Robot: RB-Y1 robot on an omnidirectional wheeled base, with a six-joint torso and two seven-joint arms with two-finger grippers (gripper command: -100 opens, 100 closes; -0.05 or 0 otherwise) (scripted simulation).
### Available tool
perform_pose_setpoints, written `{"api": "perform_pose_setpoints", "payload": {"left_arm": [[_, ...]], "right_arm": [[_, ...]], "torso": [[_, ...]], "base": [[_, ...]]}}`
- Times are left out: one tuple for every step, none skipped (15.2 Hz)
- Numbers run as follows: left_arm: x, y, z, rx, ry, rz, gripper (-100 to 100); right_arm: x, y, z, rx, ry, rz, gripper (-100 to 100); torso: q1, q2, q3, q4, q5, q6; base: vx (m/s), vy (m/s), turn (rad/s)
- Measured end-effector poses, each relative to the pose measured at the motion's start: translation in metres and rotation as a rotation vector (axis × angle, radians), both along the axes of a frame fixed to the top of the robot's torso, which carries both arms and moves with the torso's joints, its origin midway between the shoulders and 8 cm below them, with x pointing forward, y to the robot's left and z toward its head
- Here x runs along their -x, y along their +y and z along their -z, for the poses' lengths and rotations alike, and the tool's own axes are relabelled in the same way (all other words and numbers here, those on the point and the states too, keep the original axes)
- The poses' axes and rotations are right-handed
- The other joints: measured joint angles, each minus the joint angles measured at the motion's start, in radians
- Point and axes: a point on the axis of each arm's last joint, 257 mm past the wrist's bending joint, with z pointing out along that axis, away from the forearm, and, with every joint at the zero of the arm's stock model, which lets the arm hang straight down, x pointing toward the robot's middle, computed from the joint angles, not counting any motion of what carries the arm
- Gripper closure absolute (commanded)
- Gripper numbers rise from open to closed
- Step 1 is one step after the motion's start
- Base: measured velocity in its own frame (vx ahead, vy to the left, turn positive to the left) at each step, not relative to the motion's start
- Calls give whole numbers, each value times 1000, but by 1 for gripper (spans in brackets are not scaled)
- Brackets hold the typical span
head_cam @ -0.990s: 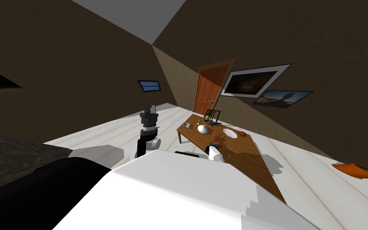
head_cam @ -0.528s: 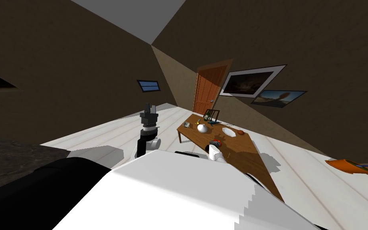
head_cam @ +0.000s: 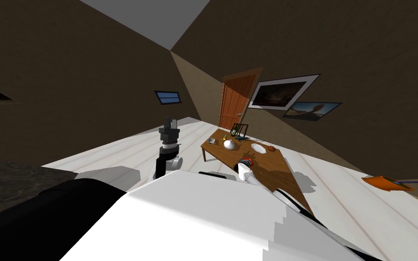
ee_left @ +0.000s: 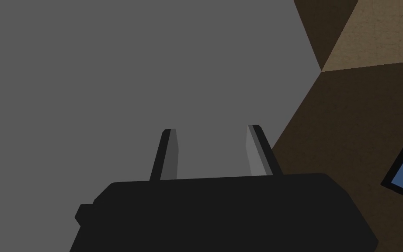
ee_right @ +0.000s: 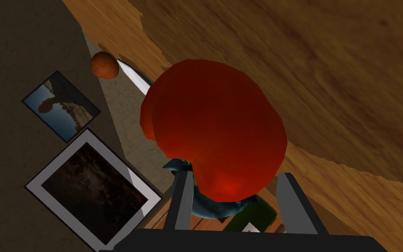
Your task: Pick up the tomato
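Since the two thin grey fingers of the right hand (ee_right: 235, 174) press only the near flanks of the smooth red round tomato (ee_right: 213, 131), most of the fruit bulges past their tips, over the brown wood-grain table (ee_right: 327, 65). Judged risk: curved skin, shallow purchase; a quick lift or swing could squeeze it forward and out. Left hand (ee_left: 211, 128) held apart, fingers spread, nothing between

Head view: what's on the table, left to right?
Small silver object → white round vessel → tomato → white plate → brown ball. Clutter at the far end left out.
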Motion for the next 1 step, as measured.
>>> {"api": "perform_pose_setpoints", "payload": {"left_arm": [[0, 0, 0, 0, 0, 0, 0]], "right_arm": [[0, -2, -1, 6, 4, 0, 100]], "torso": [[0, 0, 0, 0, 0, 0]], "base": [[-16, 5, -12]]}}
